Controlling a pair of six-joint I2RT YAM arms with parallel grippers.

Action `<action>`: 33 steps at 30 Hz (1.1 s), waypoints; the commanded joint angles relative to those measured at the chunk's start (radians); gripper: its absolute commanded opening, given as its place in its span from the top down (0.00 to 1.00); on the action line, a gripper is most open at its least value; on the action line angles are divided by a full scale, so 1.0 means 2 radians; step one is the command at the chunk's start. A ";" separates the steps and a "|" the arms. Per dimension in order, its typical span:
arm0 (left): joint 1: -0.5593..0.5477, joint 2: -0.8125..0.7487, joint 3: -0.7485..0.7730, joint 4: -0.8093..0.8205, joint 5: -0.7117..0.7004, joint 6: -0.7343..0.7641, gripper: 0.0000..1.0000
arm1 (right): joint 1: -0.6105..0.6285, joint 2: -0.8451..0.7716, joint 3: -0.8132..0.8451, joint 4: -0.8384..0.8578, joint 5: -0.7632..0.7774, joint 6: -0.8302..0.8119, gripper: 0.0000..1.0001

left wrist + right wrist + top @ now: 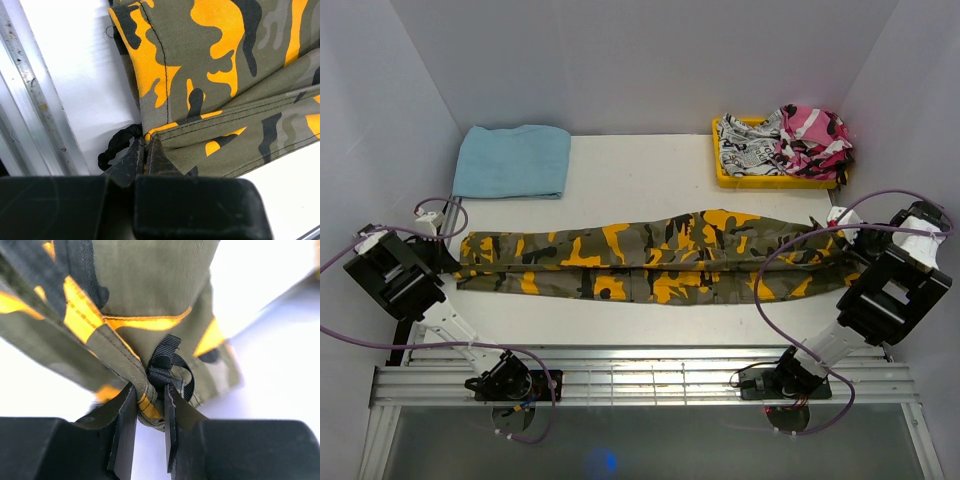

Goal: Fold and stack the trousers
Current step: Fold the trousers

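Observation:
The camouflage trousers [650,258] in olive, orange-yellow and black lie stretched left to right across the table, folded lengthwise. My left gripper [448,252] is at their left end, shut on the fabric edge [150,135] beside a black cord loop [114,146]. My right gripper [840,232] is at their right end, shut on a bunched hem [147,405] next to a black webbing strap [167,365]. In the left wrist view the trousers [210,65] fill the upper right. In the right wrist view the trousers [145,285] hang up from the jaws.
A folded light-blue towel [513,161] lies at the back left. A yellow tray [740,178] at the back right holds a black-and-white printed garment [748,146] and a pink camouflage garment [812,138]. White walls close in on both sides. An aluminium rail [640,375] runs along the near edge.

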 commanded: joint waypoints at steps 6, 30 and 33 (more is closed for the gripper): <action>0.033 0.003 0.008 0.051 -0.046 0.035 1.00 | -0.022 -0.014 0.017 0.077 0.027 -0.066 0.92; 0.087 -0.163 0.018 -0.211 0.102 0.359 0.05 | 0.100 -0.108 0.096 -0.157 0.001 0.013 0.15; 0.070 -0.193 -0.012 -0.216 0.064 0.411 0.06 | 0.228 -0.139 0.038 -0.112 0.028 0.136 0.26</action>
